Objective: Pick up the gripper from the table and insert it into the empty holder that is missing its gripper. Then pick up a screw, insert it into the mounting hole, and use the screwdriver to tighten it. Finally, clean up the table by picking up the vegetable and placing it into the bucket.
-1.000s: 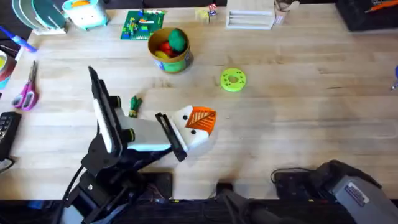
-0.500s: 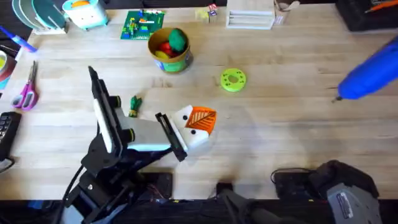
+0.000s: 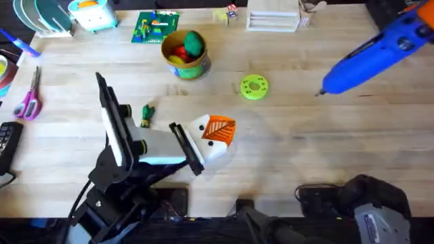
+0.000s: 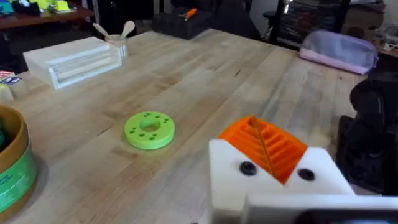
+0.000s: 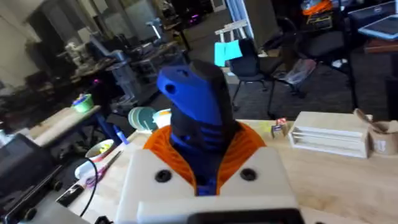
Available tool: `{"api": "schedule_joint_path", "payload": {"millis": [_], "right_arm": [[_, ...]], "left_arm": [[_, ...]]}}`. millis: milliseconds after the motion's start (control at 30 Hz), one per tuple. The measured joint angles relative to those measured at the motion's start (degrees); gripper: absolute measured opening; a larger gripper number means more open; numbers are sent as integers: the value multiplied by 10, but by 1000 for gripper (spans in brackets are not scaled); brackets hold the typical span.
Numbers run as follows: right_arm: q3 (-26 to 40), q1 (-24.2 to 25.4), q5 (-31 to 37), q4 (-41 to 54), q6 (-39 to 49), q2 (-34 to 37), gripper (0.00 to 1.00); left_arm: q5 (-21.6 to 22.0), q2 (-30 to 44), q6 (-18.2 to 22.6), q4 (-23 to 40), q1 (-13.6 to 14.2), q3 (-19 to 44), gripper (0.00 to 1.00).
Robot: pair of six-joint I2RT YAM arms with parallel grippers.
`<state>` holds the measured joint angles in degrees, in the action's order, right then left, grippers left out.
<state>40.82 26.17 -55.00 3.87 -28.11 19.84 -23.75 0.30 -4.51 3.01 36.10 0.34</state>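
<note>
A fixed overhead camera looks down and forward over the tabletop [image 3: 305, 156], while the left wrist camera sits low, close behind its claw [image 4: 273, 174], both views sharing the green disc [image 3: 254, 87].

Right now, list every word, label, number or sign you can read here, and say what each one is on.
None can be read.
Bucket: print on its green band, too blurred.
Grey label on the right arm's base: lines of text, too small.
Small card by the clear box: markings blurred.
</note>
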Motion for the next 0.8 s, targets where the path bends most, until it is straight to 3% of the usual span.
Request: {"api": "schedule_joint_path", "payload": {"millis": [167, 400, 533, 800], "right_arm": [[-48, -68, 16, -87, -18, 0, 108], [-97, -198, 83, -183, 15, 13, 104], [-107, -288, 114, -251, 27, 68, 101], [-108, -462, 136, -479, 52, 230, 97]], "left_arm": [[0, 0, 0, 0, 0, 0, 8], [0, 0, 0, 0, 0, 0, 8], [0, 0, 0, 0, 0, 0, 8], [0, 0, 0, 0, 0, 0, 8]]}}
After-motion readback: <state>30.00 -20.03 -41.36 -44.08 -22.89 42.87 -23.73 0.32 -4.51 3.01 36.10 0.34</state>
